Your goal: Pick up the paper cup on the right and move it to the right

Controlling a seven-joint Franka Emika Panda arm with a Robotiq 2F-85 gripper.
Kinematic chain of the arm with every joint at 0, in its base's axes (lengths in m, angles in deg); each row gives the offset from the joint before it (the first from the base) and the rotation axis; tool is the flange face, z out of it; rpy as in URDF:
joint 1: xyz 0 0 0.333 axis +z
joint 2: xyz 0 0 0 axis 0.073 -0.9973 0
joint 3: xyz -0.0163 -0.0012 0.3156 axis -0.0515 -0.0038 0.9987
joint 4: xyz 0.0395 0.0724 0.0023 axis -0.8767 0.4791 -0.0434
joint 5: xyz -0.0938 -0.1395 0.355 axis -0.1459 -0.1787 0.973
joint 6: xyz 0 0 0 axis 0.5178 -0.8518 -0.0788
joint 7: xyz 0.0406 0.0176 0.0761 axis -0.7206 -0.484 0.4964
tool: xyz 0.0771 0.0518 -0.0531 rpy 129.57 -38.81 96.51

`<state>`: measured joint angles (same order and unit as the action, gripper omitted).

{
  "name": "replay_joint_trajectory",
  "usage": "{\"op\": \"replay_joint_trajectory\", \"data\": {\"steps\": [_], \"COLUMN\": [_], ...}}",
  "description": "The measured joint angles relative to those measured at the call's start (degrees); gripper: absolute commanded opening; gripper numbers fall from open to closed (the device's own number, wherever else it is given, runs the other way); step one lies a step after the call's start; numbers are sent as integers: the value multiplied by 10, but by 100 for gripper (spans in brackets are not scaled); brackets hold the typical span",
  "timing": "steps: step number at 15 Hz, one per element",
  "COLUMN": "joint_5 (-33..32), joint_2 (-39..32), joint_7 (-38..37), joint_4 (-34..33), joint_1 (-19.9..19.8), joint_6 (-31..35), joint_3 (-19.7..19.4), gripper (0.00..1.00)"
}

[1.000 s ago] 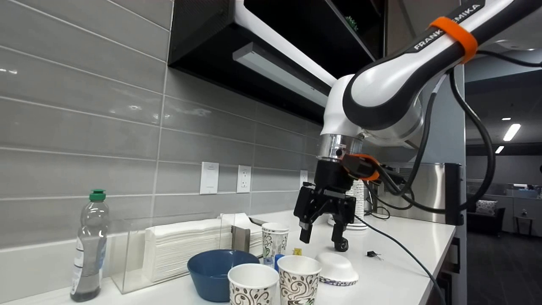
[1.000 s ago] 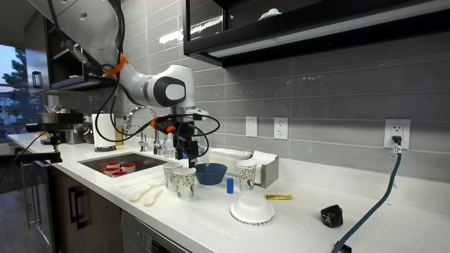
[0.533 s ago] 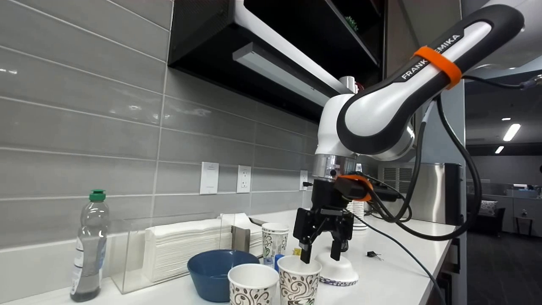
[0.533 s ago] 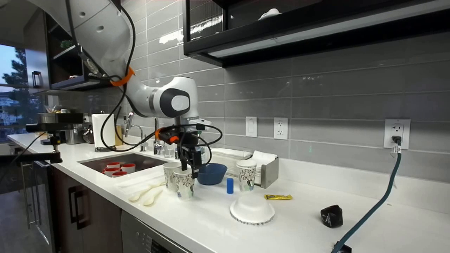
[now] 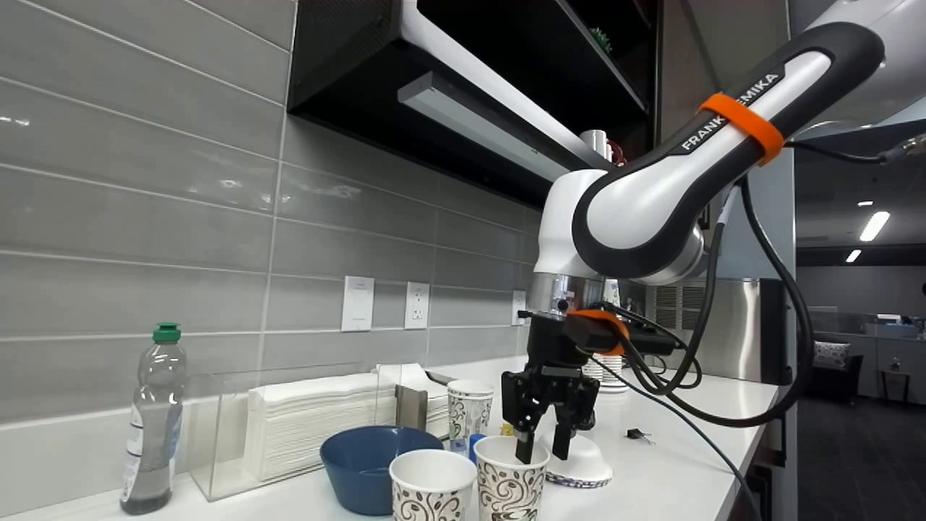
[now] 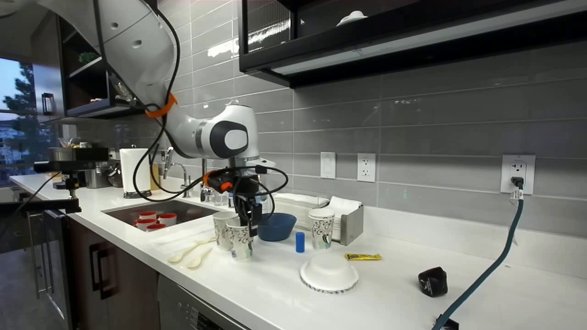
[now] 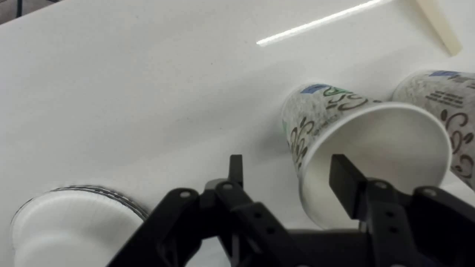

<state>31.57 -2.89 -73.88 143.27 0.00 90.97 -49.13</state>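
Observation:
The paper cup [image 5: 511, 488] is white with a swirl print and stands upright on the counter, the right one of two neighbouring cups in both exterior views [image 6: 241, 245]. In the wrist view its outer wall [image 7: 310, 115] and open mouth show. My gripper [image 5: 542, 447] is open and low at this cup [image 6: 247, 225]. In the wrist view one finger is over or in the cup's mouth and the other is outside its near wall, with the rim between the fingers [image 7: 287, 167]. Neither finger visibly presses on the wall. The twin cup [image 5: 432, 492] stands close beside it [image 7: 454, 111].
Upturned white bowls [image 6: 329, 272] sit to the right of the cup. A blue bowl [image 6: 276, 228], a blue cylinder [image 6: 300, 242] and another cup [image 6: 321, 231] stand behind, near the napkin holder [image 6: 352, 224]. Pale spoons [image 6: 199, 256] lie near the front edge. A yellow packet [image 6: 362, 257] lies further right.
My gripper has come down from above and behind the cup, and one finger has gone to the cup's mouth. It has begun to close. The cups have not moved.

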Motion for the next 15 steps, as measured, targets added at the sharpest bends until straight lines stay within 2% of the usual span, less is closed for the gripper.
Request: {"op": "replay_joint_trajectory", "data": {"steps": [3, 5, 11, 15], "joint_5": [-2, -2, 25, 42], "joint_2": [-6, -8, 5, 51], "joint_7": [-5, -5, 3, 1], "joint_4": [0, 0, -7, -19], "joint_1": [1, 3, 9, -9], "joint_6": [1, 1, -9, -66], "joint_3": [0, 0, -2, -36], "gripper": [9, 0, 1, 3]}}
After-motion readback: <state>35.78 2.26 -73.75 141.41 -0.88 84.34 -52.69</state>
